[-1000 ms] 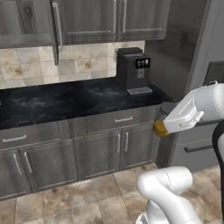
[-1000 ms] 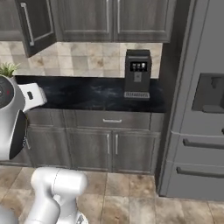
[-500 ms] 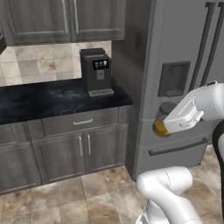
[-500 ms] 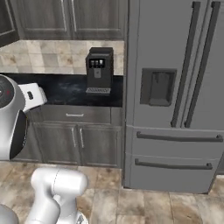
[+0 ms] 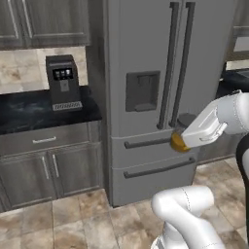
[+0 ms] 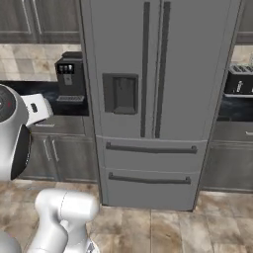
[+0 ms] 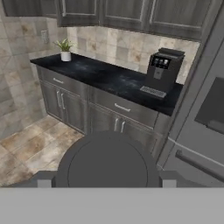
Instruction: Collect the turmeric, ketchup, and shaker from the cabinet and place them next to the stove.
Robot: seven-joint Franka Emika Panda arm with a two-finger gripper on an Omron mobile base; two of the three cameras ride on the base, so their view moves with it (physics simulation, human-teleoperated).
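- The turmeric [image 7: 107,162] sits in the gripper [image 7: 106,178]. In the hand view its round dark lid lies between the two finger tips. In the left base view its orange body [image 5: 178,142] pokes out under the white hand, up in the air in front of the refrigerator [image 5: 146,73].
- The claw stands wide but is closed around the jar, a tip at each side of the lid.
- We judge the step in hand to be carrying this jar to the stove. The jar should stay upright and the wrist level while the base travels, with no quick swings that could work it loose.
- The jar hangs well clear of the refrigerator's lower drawer handles [image 5: 160,142], and we want the arm tucked and the jar kept off those bars and the long door handles [image 5: 166,63].
- To one side runs the black counter [image 5: 29,109], with a coffee machine [image 5: 63,82] on it near the refrigerator and a small potted plant [image 7: 65,49] at its far end. Its front edge overhangs the base cabinets [image 5: 44,165].
- The tile floor [image 5: 73,219] in front of the refrigerator gives open room for the base.
- A further counter with a toaster-like appliance [image 6: 239,81] lies on the other side.
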